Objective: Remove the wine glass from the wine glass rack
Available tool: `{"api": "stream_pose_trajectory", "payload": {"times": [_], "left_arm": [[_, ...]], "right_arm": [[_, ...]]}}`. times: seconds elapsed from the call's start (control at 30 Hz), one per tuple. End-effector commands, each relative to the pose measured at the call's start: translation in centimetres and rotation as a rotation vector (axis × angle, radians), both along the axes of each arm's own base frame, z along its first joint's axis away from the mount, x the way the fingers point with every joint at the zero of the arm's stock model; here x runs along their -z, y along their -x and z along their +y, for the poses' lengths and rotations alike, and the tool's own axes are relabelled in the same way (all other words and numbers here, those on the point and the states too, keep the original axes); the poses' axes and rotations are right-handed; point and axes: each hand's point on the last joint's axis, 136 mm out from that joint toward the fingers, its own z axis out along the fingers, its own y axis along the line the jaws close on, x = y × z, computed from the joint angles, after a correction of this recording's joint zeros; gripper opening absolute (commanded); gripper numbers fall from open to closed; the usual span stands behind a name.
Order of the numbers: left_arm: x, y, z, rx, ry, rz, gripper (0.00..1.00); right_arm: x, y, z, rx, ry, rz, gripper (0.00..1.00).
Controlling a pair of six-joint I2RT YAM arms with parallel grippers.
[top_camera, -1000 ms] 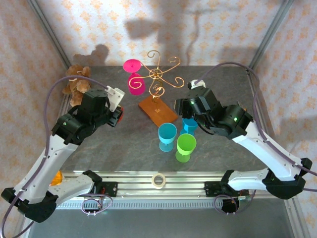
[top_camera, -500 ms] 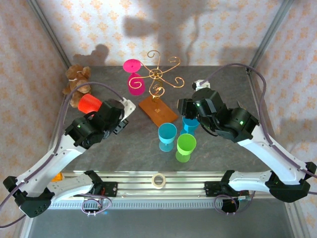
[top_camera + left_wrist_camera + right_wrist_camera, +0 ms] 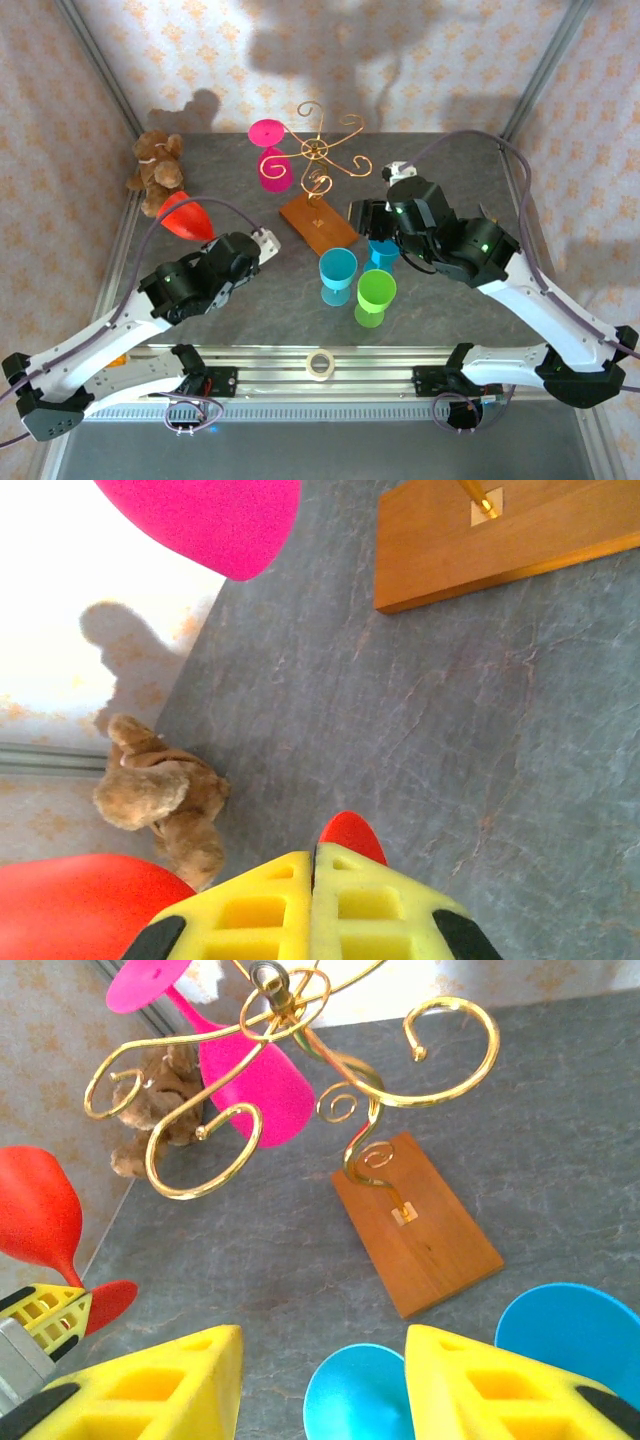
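Left hand pinches the red wine glass stem — right hand spread.

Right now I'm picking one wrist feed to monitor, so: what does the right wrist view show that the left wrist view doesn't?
Right wrist: the rack's gold scroll arms, the hanging pink glass's foot, two blue cups, the open right end effector. Left wrist: the left end effector's fingers pressed shut, the teddy bear's shadow on the wall. Shared: the pink glass's bowl, the rack's wooden base, the red glass, the teddy bear.
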Motion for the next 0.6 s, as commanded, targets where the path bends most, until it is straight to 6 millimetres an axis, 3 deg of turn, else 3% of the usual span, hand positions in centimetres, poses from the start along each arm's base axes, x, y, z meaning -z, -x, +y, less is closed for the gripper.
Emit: {"api": "stream_pose_trajectory", "payload": {"times": [0.0, 0.2, 0.57], "left_arm": [[-1.2, -0.3, 1.3, -0.030, -0.063, -0.108, 0.00], [-0.4, 0.0, 1.7, -0.005, -0.176, -0.149, 0.00], [1.3, -0.2, 0.5, 0.050, -0.359, -0.218, 0.00]], "right_arm": [[0.1, 0.2, 0.4, -0.008, -0.041, 0.006, 0.47], [0.0, 0.6, 1.0, -0.049, -0.062, 0.012, 0.47], [0.9, 1.5, 1.6, -0.102, -0.108, 0.026, 0.47]]}}
